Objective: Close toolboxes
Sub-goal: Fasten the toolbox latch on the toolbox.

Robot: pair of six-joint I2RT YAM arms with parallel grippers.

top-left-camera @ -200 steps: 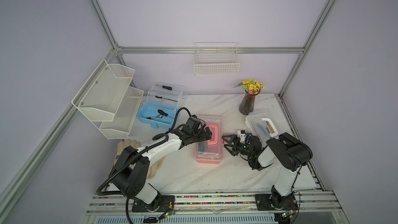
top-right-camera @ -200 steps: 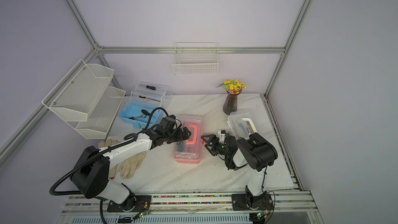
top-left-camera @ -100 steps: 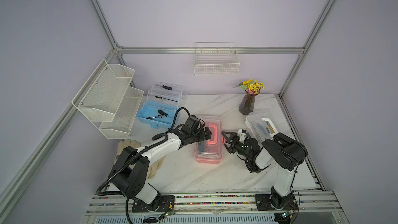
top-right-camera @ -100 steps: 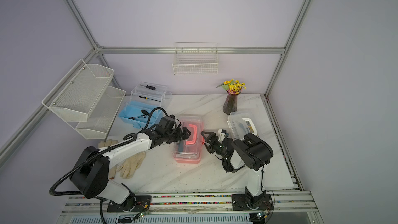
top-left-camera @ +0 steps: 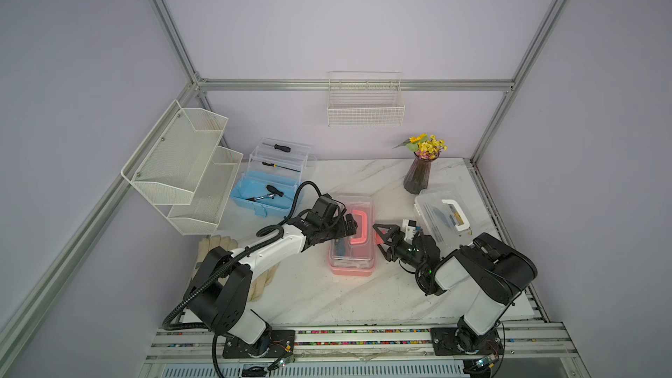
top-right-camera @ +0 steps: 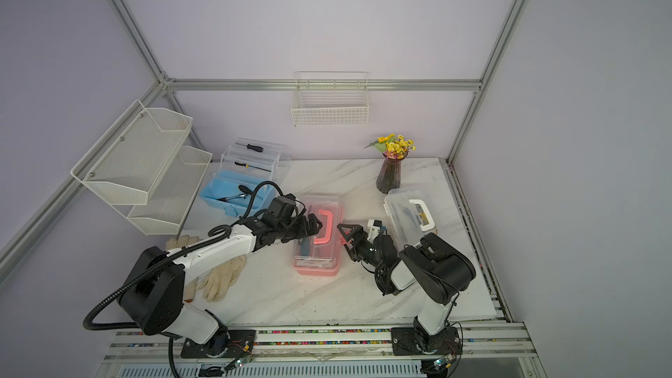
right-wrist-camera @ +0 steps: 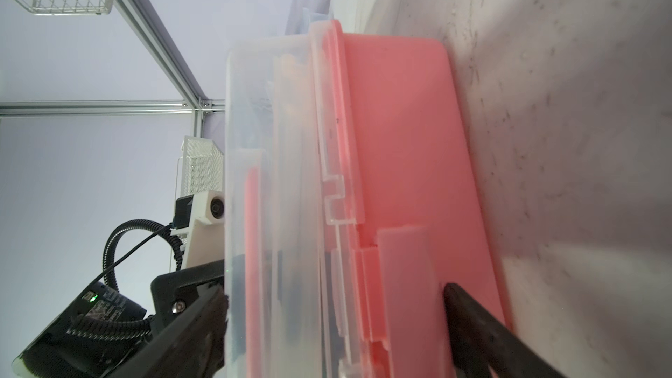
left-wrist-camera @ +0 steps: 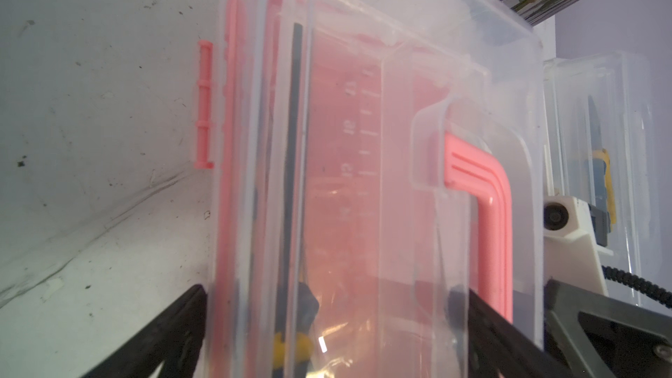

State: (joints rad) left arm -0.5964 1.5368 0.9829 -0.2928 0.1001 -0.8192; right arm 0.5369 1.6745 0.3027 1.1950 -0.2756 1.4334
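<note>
Right gripper (top-left-camera: 377, 236) now sits closer, pink toolbox (top-left-camera: 352, 260) between its spread fingers; left gripper (top-left-camera: 351, 225) likewise spread, blue toolbox (top-left-camera: 262, 194) unclosed.

Lilac walls (top-left-camera: 327, 12), aluminium frame (top-left-camera: 356, 85), marble tabletop (top-left-camera: 327, 296), wall-hung white wire basket (top-left-camera: 365, 110).

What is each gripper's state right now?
Left gripper: open, astride the pink toolbox lid.
Right gripper: open, spanning the same toolbox from lid to base.

Wide-spread jaws over the pink toolbox (left-wrist-camera: 363, 183)
</note>
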